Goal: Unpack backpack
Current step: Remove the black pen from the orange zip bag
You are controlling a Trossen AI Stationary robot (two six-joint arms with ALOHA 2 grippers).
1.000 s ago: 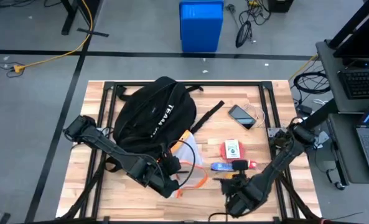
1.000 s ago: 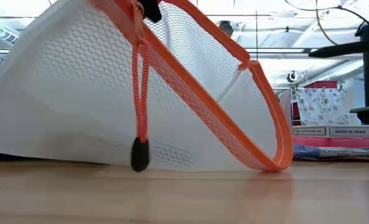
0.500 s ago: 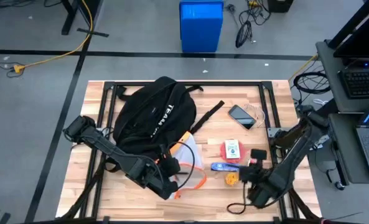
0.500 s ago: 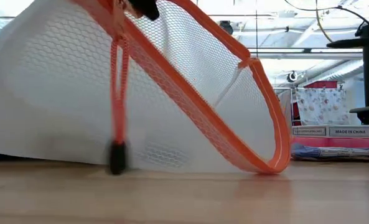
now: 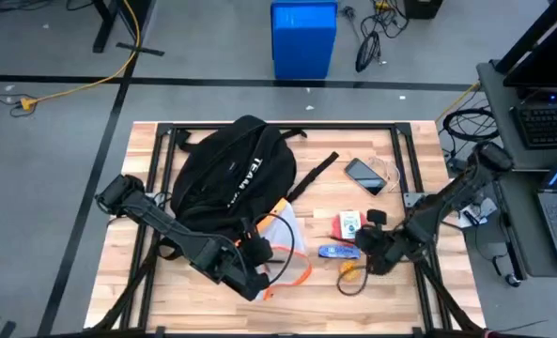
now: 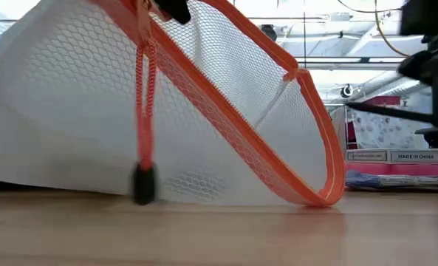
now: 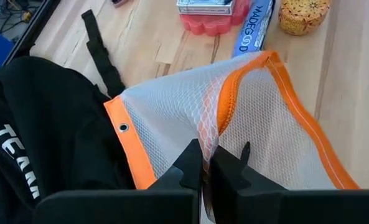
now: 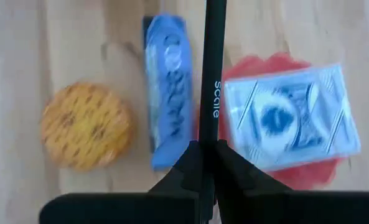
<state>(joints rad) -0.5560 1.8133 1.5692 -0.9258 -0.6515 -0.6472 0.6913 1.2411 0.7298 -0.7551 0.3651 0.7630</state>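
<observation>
Your left hand pinches the mesh pouch at the backpack's five o'clock; your right hand, clamping a black pen, could scatter the items beneath.

Mesh pouch crowds backpack mouth; bare table far right.

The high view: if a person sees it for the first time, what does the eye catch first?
First comes the large black backpack with white lettering, lying on the far left part of the wooden table. Next is the white mesh pouch with orange trim at its near edge, pinched by the left gripper. On the right side, the right gripper holds a thin black pen above a blue bar, a round yellow piece and a card box.
</observation>
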